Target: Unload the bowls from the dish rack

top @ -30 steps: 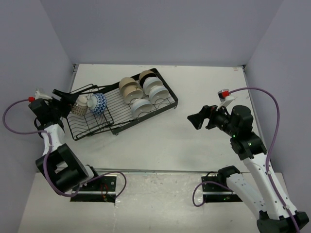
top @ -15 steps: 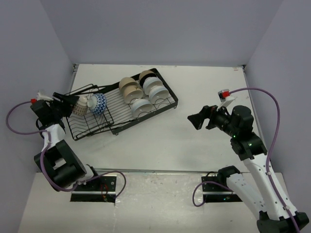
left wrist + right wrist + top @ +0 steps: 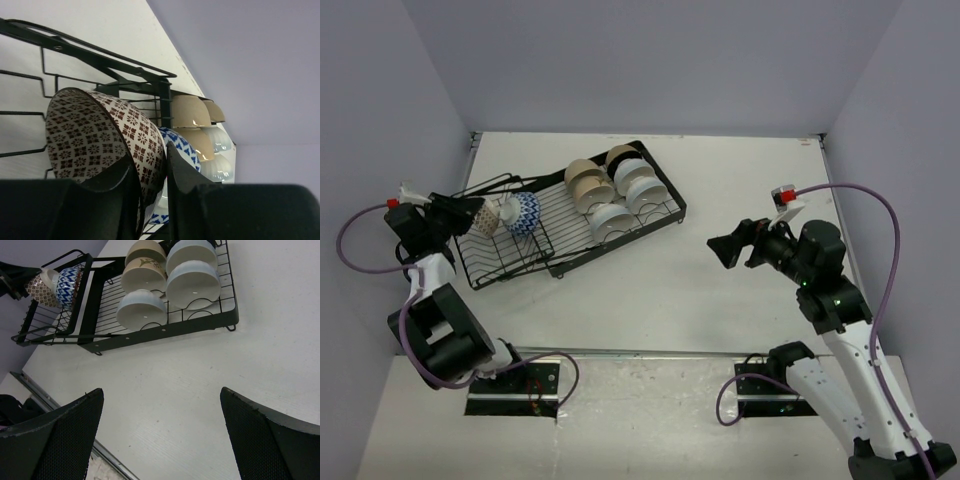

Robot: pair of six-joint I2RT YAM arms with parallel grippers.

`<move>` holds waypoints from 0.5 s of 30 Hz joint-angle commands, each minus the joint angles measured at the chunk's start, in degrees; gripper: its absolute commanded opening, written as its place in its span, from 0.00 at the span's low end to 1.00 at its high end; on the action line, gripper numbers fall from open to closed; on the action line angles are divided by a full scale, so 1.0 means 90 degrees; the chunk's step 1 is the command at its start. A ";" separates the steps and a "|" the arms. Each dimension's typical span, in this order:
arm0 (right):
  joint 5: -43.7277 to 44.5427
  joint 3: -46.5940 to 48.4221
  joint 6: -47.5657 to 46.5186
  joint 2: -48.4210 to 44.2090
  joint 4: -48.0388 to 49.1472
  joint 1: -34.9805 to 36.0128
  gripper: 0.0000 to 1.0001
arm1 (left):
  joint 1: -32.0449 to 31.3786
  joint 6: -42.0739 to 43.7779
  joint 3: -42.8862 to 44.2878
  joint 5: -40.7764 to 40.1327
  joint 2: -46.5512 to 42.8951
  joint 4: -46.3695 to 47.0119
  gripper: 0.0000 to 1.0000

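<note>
Left gripper [image 3: 149, 156] seemingly pinched the brown-patterned bowl [image 3: 95, 135] by its rim for lifting out; right gripper [image 3: 160, 390] gaped empty.

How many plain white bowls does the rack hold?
3, at the right end of the dish rack: near white bowl in front, middle white bowl and far white bowl behind it. Nested ones could hide.

From where I stand, the left arm [image 3: 420, 280] and the right arm [image 3: 855, 352] are white shells over black joints, each bolted to a black base plate [image 3: 517, 386]. A purple cable [image 3: 896, 238] loops off each wrist, beside a small red-and-white fitting [image 3: 783, 194]. Green lights [image 3: 832, 297] glow on the right arm, whose black fingers [image 3: 50, 440] look mesh-textured.
</note>
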 commanded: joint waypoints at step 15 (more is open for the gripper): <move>0.0026 0.0192 -0.0102 -0.0113 0.0118 0.0016 0.99 | -0.0029 0.0145 0.0572 -0.0277 -0.0060 -0.0125 0.00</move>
